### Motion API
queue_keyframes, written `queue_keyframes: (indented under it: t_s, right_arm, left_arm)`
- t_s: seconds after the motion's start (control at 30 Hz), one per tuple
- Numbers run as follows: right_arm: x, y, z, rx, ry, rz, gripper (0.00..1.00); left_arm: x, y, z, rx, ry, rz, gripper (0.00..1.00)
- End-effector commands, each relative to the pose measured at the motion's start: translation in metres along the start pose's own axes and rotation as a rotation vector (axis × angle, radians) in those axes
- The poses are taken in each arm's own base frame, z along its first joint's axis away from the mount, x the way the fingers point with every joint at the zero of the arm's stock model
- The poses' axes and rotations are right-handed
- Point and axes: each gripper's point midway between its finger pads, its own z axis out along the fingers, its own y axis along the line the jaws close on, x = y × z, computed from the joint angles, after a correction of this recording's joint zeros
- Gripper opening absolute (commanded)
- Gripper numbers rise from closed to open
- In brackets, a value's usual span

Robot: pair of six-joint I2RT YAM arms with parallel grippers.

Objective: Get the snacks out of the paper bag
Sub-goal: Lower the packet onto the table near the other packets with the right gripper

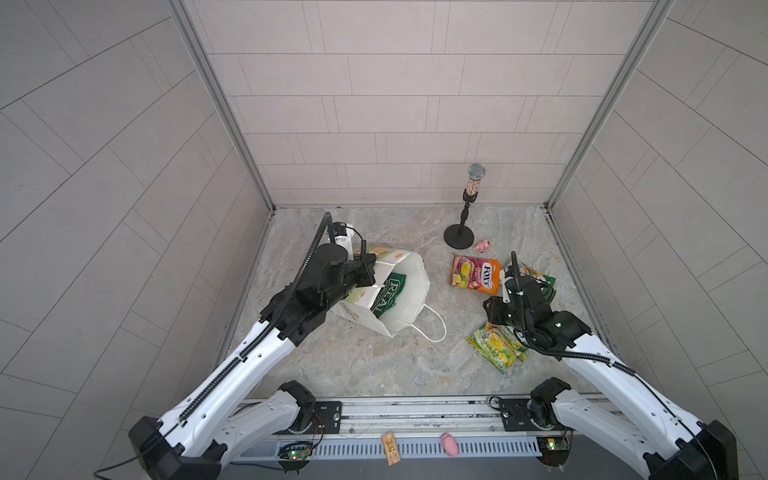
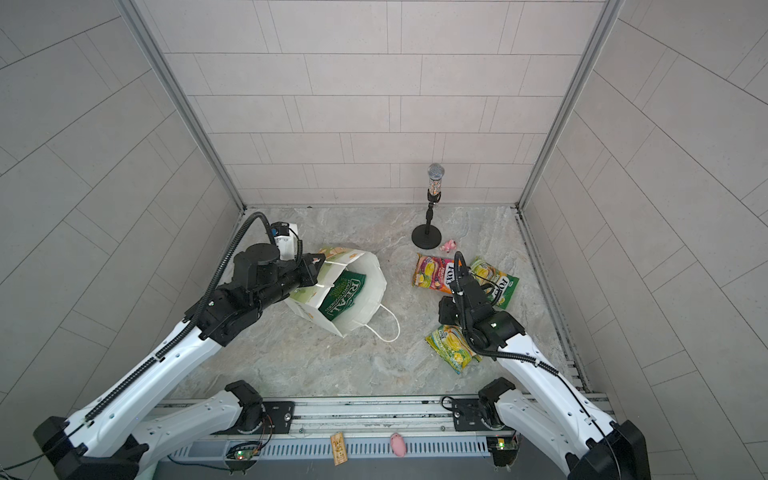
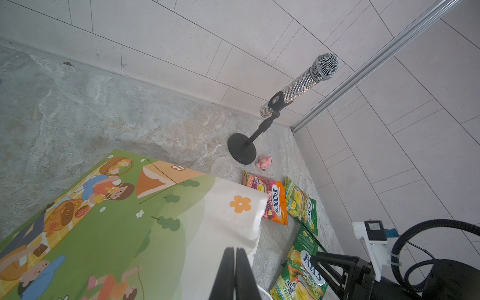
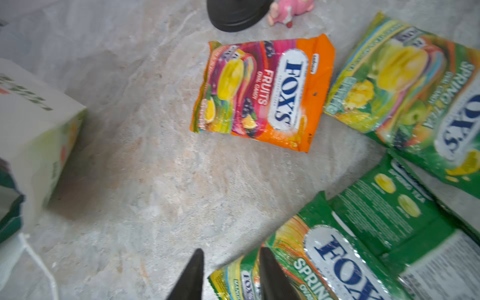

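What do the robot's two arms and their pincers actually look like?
The left arm and right arm have long white shells with small holes, black joints and black bases. A ribbed black cable runs along each. Small green lights shine by the arms' bases. The left gripper and right gripper each end in two slim, black, pointed fingers.

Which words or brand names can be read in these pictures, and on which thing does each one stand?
"REAL": on the dark green crisp bag inside the paper bag.
"FOX'S FRUITS OVAL CANDY": on the orange packet.
"FOX'S SPRING TEA": on a green packet lying face up.
Small print on the back of another green packet: too small to read.
Green print on the paper bag's side: blurred.
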Motion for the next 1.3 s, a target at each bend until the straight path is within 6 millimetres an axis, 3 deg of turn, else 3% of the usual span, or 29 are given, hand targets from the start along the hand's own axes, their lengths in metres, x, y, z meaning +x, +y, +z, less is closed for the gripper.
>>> queue_keyframes:
  t_s: [0.0,0.07,0.17,0.4,0.67,0.7,0.73,0.77,1.0,1.27]
  right_arm:
    - [0.006,-0.037,-0.008,0.175,-0.011,0.063,0.54]
    - [0.008,-0.049,-0.014,0.223,-0.042,0.123,0.58]
    - [0.024,-0.070,-0.011,0.296,-0.038,0.172,0.62]
    - [0.040,-0.094,-0.003,0.397,0.008,0.224,0.65]
    - [0.059,-0.116,-0.006,0.463,-0.041,0.372,0.77]
    - [0.060,-0.117,-0.006,0.464,-0.043,0.375,0.78]
    - [0.061,-0.117,-0.006,0.466,-0.040,0.374,0.96]
    - [0.061,-0.117,-0.005,0.465,-0.036,0.379,0.99]
    - [0.065,-0.093,0.016,0.331,0.026,0.377,0.95]
    - [0.055,-0.070,0.022,0.213,0.029,0.371,0.87]
  left_arm:
    - [-0.003,-0.004,-0.004,0.015,-0.006,0.015,0.00]
    - [-0.003,-0.005,-0.004,0.022,-0.007,0.015,0.00]
    - [-0.002,-0.007,-0.003,0.029,-0.003,0.016,0.00]
    - [-0.002,-0.008,-0.004,0.039,-0.006,0.019,0.00]
    - [-0.001,-0.007,-0.005,0.042,-0.007,0.027,0.00]
    - [-0.001,-0.007,-0.006,0.042,-0.007,0.028,0.00]
    - [0.000,-0.007,-0.005,0.041,-0.005,0.031,0.00]
    - [-0.001,-0.007,-0.006,0.041,-0.005,0.032,0.00]
    - [-0.001,-0.005,-0.008,0.038,-0.012,0.033,0.00]
    - [0.001,-0.004,-0.007,0.034,-0.010,0.033,0.00]
